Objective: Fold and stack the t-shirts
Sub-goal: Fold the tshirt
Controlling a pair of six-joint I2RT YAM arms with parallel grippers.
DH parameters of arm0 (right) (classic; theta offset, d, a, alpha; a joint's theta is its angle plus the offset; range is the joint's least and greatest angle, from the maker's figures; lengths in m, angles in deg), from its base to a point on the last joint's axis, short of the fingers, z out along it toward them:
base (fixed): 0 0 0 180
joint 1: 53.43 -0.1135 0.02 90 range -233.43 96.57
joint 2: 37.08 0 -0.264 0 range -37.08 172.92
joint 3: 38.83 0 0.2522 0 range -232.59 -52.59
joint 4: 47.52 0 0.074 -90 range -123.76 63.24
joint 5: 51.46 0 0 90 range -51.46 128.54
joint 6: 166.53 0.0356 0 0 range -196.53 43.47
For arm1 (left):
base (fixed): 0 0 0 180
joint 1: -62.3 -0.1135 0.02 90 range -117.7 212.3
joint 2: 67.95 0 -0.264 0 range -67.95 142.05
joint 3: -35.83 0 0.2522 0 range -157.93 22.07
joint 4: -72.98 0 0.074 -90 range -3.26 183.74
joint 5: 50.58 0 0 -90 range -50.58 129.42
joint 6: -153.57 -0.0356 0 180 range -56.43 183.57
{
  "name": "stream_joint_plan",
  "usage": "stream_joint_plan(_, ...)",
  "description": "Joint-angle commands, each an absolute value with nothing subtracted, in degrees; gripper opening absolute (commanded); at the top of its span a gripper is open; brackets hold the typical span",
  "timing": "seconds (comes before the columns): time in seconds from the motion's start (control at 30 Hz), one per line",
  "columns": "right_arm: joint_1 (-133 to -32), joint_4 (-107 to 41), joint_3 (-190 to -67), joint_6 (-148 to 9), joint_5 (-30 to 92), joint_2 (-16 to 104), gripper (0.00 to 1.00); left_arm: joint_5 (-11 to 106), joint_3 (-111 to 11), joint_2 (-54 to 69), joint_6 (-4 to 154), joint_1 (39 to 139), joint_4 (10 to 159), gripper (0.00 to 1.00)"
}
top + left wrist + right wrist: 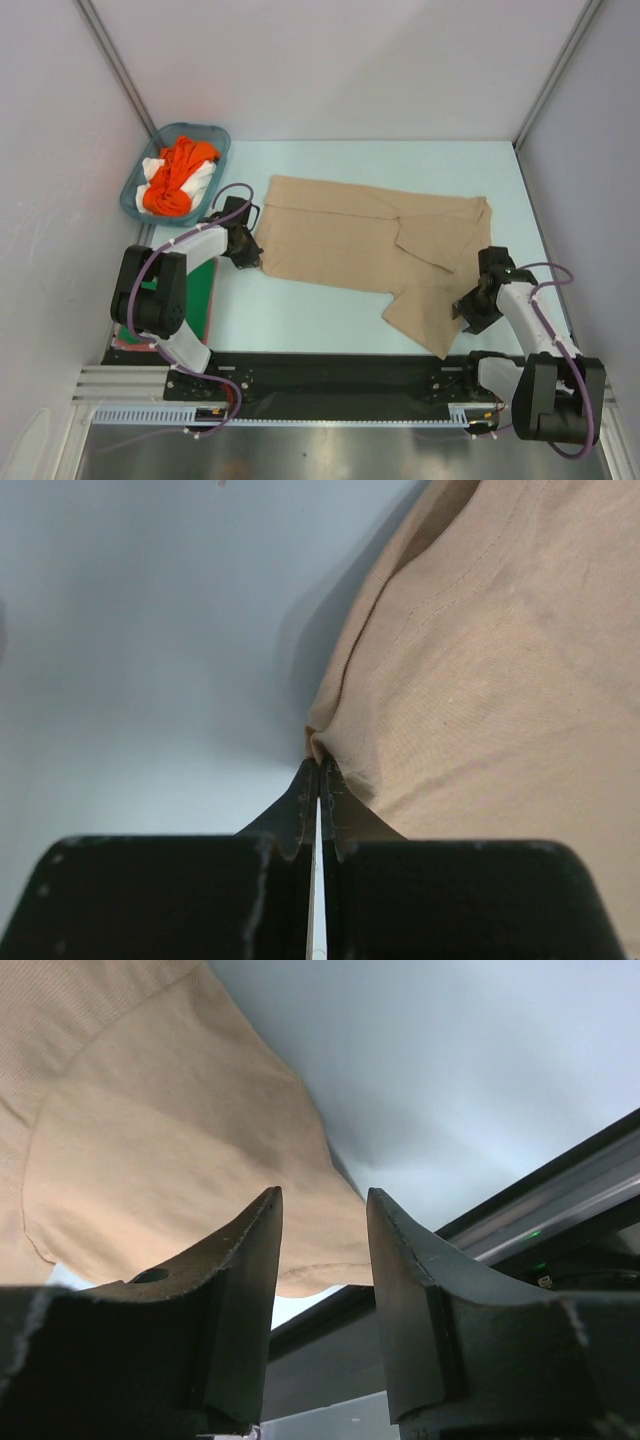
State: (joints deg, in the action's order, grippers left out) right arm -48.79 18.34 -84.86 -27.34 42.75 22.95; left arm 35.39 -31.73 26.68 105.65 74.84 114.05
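Note:
The tan-beige t-shirt [360,240] lies spread on the table, partly folded, one part reaching toward the near edge at the right. My left gripper [250,255] is shut on its near-left corner; in the left wrist view the closed fingertips [320,770] pinch the shirt's edge [480,660]. My right gripper [462,308] is open and empty, just right of the shirt's near part; in the right wrist view [322,1205] the cloth [170,1130] lies beyond the jaws. Orange [178,175] and white [155,168] shirts lie in the basket. Dark green [202,290] and reddish [135,342] cloth lies by the left arm.
The teal basket [215,133] stands at the back left. A black rail [340,375] runs along the table's near edge and shows in the right wrist view [540,1200]. Walls enclose the table on three sides.

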Motion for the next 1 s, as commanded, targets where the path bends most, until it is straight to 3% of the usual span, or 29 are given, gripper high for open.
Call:
stream_joint_plan(0.0,-49.2,16.6,-86.5,-27.1,42.5,25.6,0.45,36.1,-32.2,25.1,106.5,75.2,112.8,0.00)
stream_joint_plan(0.2,-49.9,13.9,-83.7,-25.3,42.8,28.6,0.41,36.1,-31.9,25.0,106.6,75.1,112.6,0.00)
stream_joint_plan(0.3,-49.7,11.7,-82.2,-24.1,42.8,29.1,0.35,36.1,-31.8,24.9,106.6,75.1,112.4,0.00)
stream_joint_plan(0.4,-50.1,13.5,-83.2,-23.6,43.0,29.6,0.03,35.6,-31.6,24.2,106.5,75.1,112.8,0.00)
stream_joint_plan(0.43,-50.1,14.6,-83.4,-23.5,43.5,28.9,0.00,35.5,-31.5,23.5,106.5,75.1,112.8,0.00)
stream_joint_plan(0.63,-49.3,19.3,-89.6,-26.2,43.9,23.0,0.00,34.8,-31.5,21.1,105.7,75.1,113.7,0.00)
stream_joint_plan(0.97,-44.3,18.9,-107.2,-37.5,42.3,30.9,0.00,34.7,-38.4,22.6,105.0,75.1,115.0,0.00)
